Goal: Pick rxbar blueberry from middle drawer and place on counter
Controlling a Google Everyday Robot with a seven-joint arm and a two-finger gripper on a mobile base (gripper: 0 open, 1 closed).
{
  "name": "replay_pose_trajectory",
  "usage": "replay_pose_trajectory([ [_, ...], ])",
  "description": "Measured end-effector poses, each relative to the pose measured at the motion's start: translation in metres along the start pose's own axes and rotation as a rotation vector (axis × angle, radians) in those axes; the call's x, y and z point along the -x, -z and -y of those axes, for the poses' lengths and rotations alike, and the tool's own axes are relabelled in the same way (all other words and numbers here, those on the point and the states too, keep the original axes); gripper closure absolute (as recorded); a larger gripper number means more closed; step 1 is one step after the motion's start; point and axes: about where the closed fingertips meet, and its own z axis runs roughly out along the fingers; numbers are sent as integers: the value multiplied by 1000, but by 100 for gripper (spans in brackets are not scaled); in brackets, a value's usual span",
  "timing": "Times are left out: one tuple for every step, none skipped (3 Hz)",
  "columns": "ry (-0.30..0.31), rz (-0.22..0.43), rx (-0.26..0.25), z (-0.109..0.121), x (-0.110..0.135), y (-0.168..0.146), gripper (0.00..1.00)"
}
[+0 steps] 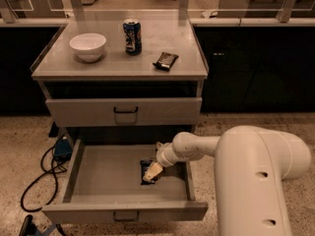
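Observation:
The middle drawer (106, 178) is pulled open and low in the camera view. The rxbar blueberry (145, 168), a small dark bar, lies on the drawer floor right of centre. My gripper (152, 172) reaches down into the drawer from the right and sits on or right beside the bar, covering its right part. My pale arm (197, 146) stretches over the drawer's right wall. The counter (113, 65) is the pale grey cabinet top above.
A white bowl (87, 45), a blue can (132, 36) and a wider dark wrapped bar (165, 60) stand on the counter. A shut grey drawer (123, 111) is just above the open one. A black cable (37, 181) and a blue box (62, 148) lie on the floor, left.

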Motion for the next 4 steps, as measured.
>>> replay_pose_trajectory([
  [-17,4,43,-1,-16,-25,0],
  [-8,33,20,-7,-15,-18,0],
  [27,54,2,-41,-10,-3,0],
  [54,79,8,-71,-2,2,0],
])
